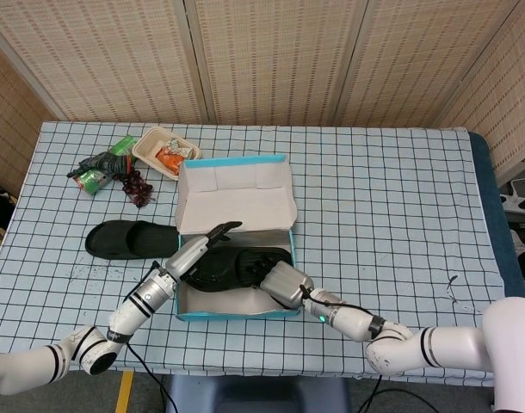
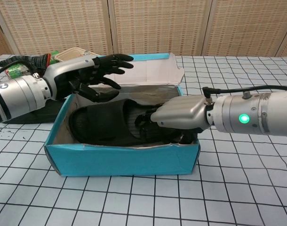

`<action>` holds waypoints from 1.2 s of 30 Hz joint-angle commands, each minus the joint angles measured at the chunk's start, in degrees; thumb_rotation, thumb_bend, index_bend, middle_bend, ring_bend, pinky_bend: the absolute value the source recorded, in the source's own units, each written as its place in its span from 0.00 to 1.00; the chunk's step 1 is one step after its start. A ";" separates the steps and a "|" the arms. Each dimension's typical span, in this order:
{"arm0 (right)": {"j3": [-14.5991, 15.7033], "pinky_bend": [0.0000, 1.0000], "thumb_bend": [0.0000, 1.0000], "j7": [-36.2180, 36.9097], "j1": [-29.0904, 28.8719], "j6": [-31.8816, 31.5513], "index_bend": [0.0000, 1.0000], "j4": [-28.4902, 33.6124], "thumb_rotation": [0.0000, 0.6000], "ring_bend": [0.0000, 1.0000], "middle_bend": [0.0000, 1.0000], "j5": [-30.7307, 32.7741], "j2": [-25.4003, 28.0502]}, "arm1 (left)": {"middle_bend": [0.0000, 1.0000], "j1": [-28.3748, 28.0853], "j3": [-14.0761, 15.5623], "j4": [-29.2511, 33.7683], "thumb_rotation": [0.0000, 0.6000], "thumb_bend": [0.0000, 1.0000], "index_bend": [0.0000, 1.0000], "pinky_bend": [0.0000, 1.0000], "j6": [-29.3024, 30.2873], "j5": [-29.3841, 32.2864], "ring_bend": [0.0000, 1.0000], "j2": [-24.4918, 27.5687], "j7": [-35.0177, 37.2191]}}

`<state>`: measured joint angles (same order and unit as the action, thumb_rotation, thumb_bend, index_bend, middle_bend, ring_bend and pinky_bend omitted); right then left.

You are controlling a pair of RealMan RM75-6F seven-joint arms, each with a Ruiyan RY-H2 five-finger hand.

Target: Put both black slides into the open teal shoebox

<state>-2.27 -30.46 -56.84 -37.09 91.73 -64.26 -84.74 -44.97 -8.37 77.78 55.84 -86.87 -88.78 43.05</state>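
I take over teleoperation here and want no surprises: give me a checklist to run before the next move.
1. First slide lies flat inside the teal shoebox: ok.
2. Left hand free, fingers spread above the box: ok.
3. Right hand clear of the box: not ok, its fingers are inside on the slide.
4. Right hand released: cannot tell.
5. Second slide reachable on the table left of the box: ok.
6. Lid upright, opening clear: not ok, the right hand is in it.
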 commanded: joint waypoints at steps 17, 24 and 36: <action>-1.55 0.00 0.64 1.19 0.17 -5.91 0.00 4.42 1.00 0.00 0.00 2.30 4.04 | 0.02 1.21 -1.88 -0.14 1.00 0.45 0.00 0.18 3.60 1.96 0.00 4.92 -0.74; -1.99 0.00 0.64 3.58 1.90 -8.92 0.00 6.98 1.00 0.00 0.00 -0.55 7.80 | 0.02 2.20 -2.49 0.25 1.00 0.45 0.00 0.18 4.80 2.86 0.00 7.61 -0.51; 7.06 0.00 0.41 13.99 21.43 -34.94 0.00 17.63 1.00 0.00 0.00 -23.27 23.29 | 0.00 7.52 1.60 -7.63 1.00 0.40 0.00 0.14 5.02 6.81 0.00 10.91 -19.03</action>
<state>0.10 -20.77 -42.70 -63.73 106.45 -79.62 -66.63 -39.37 -8.79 73.52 61.68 -81.73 -78.77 29.79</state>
